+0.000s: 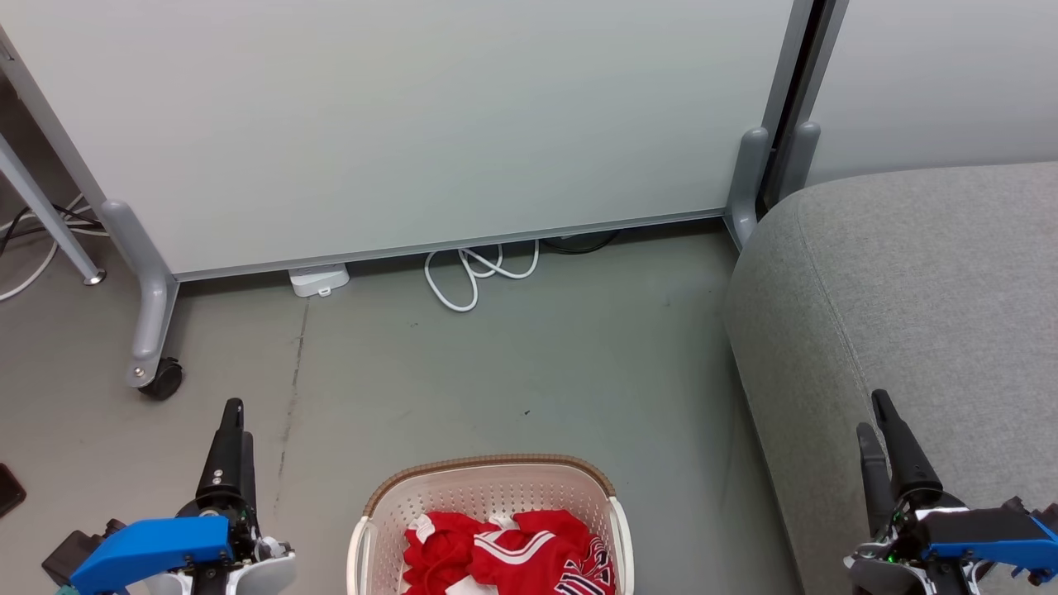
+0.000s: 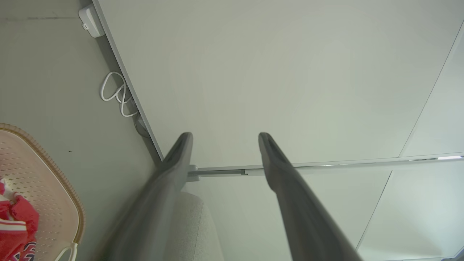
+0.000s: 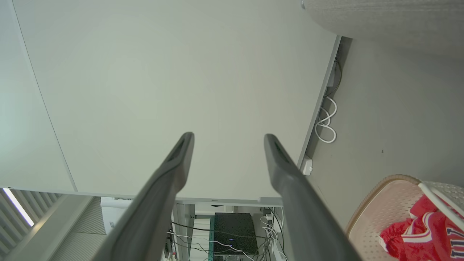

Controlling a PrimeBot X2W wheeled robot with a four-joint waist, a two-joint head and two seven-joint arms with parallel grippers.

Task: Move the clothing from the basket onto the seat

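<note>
The red clothing (image 1: 508, 555) with white stripes lies crumpled in the cream perforated basket (image 1: 463, 496) at the bottom centre of the head view. The grey seat (image 1: 926, 289) fills the right side. My left gripper (image 1: 235, 413) hangs open at the lower left, above the floor and left of the basket. Over the seat's front part at the lower right, my right gripper (image 1: 873, 413) is open too. The left wrist view shows the basket (image 2: 54, 203) and clothing (image 2: 16, 224) at its lower left. In the right wrist view the basket (image 3: 384, 210) and clothing (image 3: 424, 232) sit at the lower right.
A pale partition panel (image 1: 413, 124) on grey feet with a caster (image 1: 161, 378) stands behind the floor area. A white cable (image 1: 475, 277) and a white adapter (image 1: 319, 279) lie at its base. Dark objects (image 1: 8, 492) sit at the far left floor.
</note>
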